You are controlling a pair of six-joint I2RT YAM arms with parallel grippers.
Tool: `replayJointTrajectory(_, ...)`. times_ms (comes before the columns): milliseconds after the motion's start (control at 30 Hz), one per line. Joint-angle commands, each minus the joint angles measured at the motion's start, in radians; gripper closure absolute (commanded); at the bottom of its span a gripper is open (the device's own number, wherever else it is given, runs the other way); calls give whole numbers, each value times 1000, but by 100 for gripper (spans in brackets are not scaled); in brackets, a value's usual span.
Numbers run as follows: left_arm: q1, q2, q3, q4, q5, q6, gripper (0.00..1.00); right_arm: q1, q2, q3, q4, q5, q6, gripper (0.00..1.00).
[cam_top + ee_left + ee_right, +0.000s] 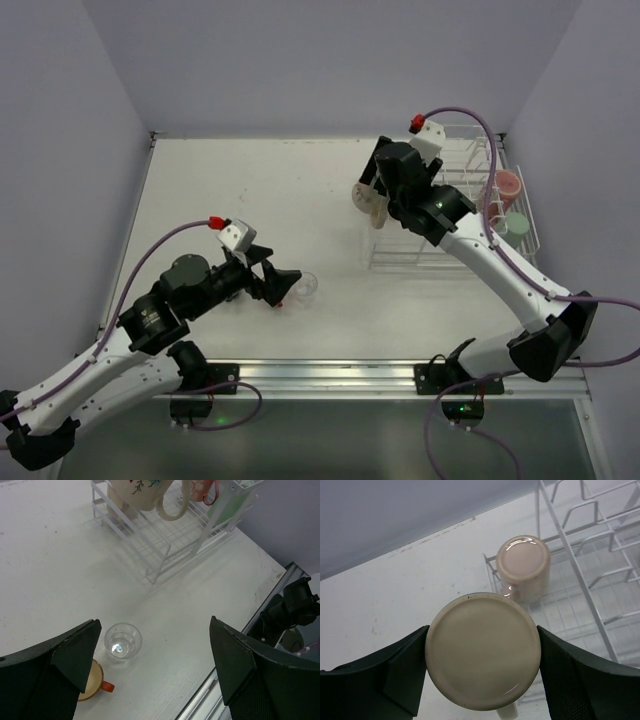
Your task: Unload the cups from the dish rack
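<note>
held beige mug: clamped in the right jaws, one finger on each side of its body. The flat base stares straight into the wrist camera, so the long axis runs out along the fingers, mouth end facing away and out of sight. The handle pokes out on the lower side.
where that mug sits: at the edge of the dish rack that faces the open tabletop. Can't tell if it's clear of the wires.
second beige mug: out past the right jaws' tips, in the rack, base up and mouth down, long axis upright.
pink cup and green tumbler: both on the rack's far side from the right jaws, well apart from them.
left jaws: spread wide, gripping nothing, hanging over the tabletop.
clear glass: standing upright on the tabletop, mouth up, in the gap below the left jaws and closer to the finger on the wrist view's left.
orange cup: just beside the glass, also mouth up, half hidden behind that same finger, with its little handle sticking out toward the gap.
</note>
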Motion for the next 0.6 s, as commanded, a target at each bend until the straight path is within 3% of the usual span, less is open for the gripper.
replayJointTrajectory(0,7,35,68,99,-11,-60,3,4,-101,-28,257,-115,-28,77)
replayJointTrajectory(167,7,109,85,200,-10,-144,6,4,-210,-169,482,-391,-12,78)
replayJointTrajectory(400,33,222,136,269,-91,-244,6,6,-279,-270,636,-638,33,78)
replayJointTrajectory(567,206,296,118,383,105,-409,9,3,-360,-375,756,-703,74,79)
